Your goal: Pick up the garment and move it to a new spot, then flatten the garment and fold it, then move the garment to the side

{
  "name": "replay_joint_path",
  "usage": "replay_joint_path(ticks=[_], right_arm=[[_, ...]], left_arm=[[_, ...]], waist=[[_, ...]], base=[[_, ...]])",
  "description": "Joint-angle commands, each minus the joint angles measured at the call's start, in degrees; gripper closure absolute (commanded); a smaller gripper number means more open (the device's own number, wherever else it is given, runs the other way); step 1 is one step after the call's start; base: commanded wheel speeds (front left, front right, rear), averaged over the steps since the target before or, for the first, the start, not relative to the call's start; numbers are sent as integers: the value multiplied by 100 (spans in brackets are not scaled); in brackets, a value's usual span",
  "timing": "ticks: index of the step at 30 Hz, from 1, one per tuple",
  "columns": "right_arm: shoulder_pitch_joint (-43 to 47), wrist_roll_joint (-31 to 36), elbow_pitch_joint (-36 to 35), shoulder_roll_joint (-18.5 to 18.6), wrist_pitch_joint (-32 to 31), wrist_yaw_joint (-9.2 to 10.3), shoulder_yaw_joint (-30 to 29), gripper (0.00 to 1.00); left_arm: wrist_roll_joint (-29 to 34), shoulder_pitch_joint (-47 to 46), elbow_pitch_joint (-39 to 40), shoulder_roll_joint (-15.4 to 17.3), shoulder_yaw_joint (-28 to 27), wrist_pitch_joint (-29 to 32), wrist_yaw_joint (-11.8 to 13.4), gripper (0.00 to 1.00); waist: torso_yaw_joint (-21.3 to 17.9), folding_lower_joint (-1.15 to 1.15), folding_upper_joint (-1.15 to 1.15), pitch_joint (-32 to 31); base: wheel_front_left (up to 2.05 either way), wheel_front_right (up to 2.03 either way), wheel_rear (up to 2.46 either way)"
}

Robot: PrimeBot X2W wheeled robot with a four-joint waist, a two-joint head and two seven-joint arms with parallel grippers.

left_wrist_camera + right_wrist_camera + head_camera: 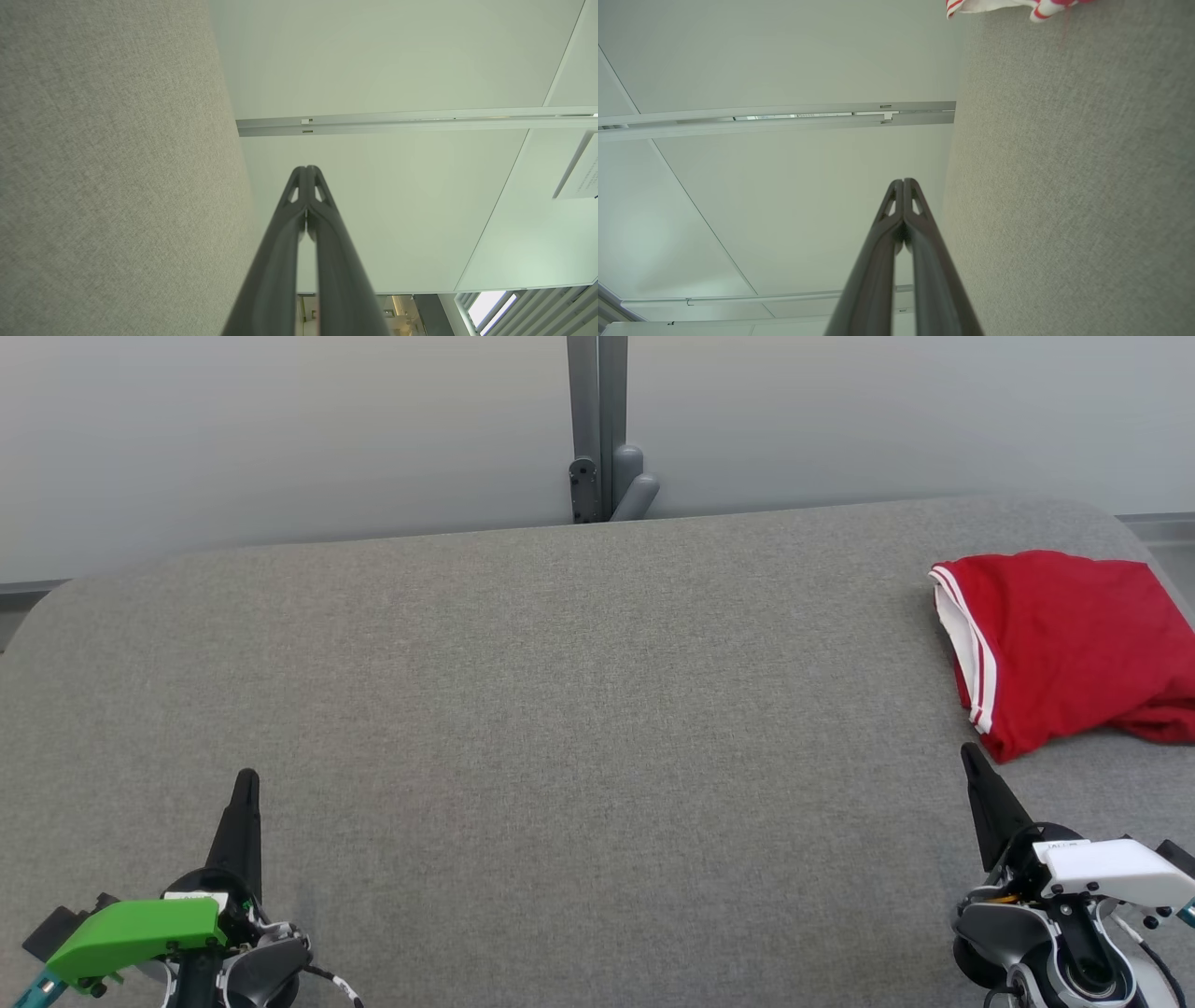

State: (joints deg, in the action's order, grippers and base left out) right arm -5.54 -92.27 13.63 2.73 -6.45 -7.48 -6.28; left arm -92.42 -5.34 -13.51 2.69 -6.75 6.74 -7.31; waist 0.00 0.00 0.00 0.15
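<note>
The shirt [1064, 644] lies folded in a loose bundle at the far right edge of the grey table [560, 709], so picking up, flattening, folding and moving aside all look done, with little or nothing left. The left gripper [246, 777] and the right gripper [967, 751] rest near the front, both pinched closed and holding nothing

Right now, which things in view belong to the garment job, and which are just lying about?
Job:
- garment, roughly folded, at the table's right edge
- left gripper and right gripper, both shut, empty

Just there:
- grey fabric table
- grey post behind it
- pale wall
</note>
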Motion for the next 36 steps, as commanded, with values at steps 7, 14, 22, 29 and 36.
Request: replay_joint_path(ticks=[7,14,22,29,36], right_arm=[[-47,-41,-23,28,-7,-2,-6,100],[-47,-41,-23,28,-6,-2,-6,100],[-48,-41,-23,28,-7,-2,-6,100],[-48,-41,-23,28,-6,-2,-6,100],[-48,-42,-23,28,-6,-2,-6,100]], left_arm=[[-7,-73,8,36,-8,10,-36,100],[-7,-73,7,36,-8,10,-36,100],[-7,-73,7,36,-8,10,-36,100],[-7,-73,7,36,-7,10,-36,100],[-7,-73,8,36,-7,10,-36,100]], waist=[[0,0,0,0],[0,0,0,0],[0,0,0,0],[0,0,0,0],[0,0,0,0]], base=[[0,0,0],[0,0,0],[0,0,0],[0,0,0],[0,0,0]])
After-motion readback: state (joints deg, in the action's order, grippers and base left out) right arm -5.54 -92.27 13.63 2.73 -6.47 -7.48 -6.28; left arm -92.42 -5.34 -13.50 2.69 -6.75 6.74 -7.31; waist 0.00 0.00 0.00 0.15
